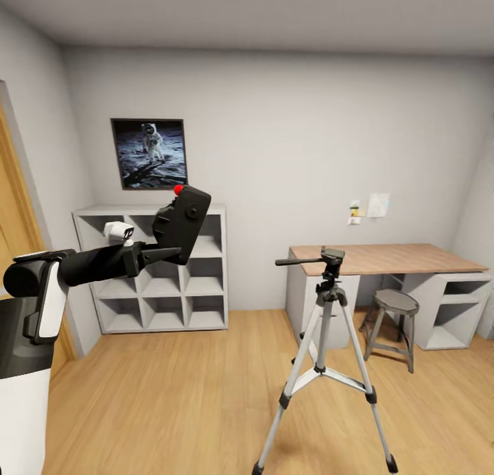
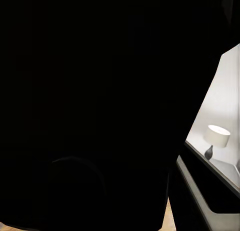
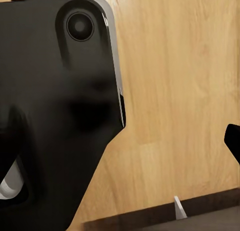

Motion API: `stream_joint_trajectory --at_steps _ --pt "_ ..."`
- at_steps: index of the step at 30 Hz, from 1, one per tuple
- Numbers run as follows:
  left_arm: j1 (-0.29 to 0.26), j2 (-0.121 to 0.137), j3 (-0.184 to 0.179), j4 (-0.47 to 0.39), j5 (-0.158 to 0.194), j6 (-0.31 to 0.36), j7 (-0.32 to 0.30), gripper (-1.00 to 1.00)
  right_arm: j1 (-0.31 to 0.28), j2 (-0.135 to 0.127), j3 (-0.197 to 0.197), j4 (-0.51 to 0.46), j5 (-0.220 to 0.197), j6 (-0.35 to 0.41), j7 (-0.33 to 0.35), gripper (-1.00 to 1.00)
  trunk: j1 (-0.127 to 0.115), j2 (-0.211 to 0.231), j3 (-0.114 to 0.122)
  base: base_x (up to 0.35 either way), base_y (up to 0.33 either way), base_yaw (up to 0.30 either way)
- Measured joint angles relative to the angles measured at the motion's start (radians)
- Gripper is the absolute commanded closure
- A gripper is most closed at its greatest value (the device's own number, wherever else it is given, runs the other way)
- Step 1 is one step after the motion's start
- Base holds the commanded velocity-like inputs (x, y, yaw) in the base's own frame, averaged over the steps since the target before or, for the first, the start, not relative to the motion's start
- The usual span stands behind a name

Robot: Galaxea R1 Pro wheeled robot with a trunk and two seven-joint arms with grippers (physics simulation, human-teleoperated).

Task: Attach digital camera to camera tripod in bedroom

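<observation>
Close against my left wrist lens sits the black body of the digital camera [image 1: 182, 225], which my left gripper [image 1: 168, 253] pinches from below, its jaws pressed on the casing with the red button uppermost. Off to the right of those jaws and lower down stands the camera tripod [image 1: 326, 365], its black head facing up and its long axis upright, well apart from what I hold. Silver legs look smooth and hard; the casing is boxy and matte. My right gripper [image 3: 231, 141] hangs over plank floor; I cannot tell how its jaws stand.
</observation>
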Motion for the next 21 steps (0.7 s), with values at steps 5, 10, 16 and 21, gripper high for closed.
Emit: stream_joint_trajectory --at_steps 5,10,16,21 --pt "0.000 0.000 0.000 0.000 0.000 0.000 0.000 1.00 0.000 0.000 0.000 0.000 0.000 0.000 0.000 -1.00 0.000 0.000 0.000 -0.009 -0.020 -0.011" --pt "0.000 0.000 0.000 0.000 0.000 0.000 0.000 1.00 0.000 0.000 0.000 0.000 0.000 -0.004 0.000 -1.00 0.000 0.000 0.000 -0.003 -0.006 -0.003" --pt "0.000 0.000 0.000 0.000 0.000 0.000 0.000 1.00 0.000 0.000 0.000 0.000 0.000 -0.037 0.000 -1.00 0.000 0.000 0.000 0.000 -0.018 -0.077" --pt "0.000 0.000 0.000 0.001 0.000 0.000 0.000 1.00 0.000 0.000 0.000 0.000 0.000 -0.044 0.000 -1.00 0.000 0.000 0.000 0.000 -0.194 -0.236"
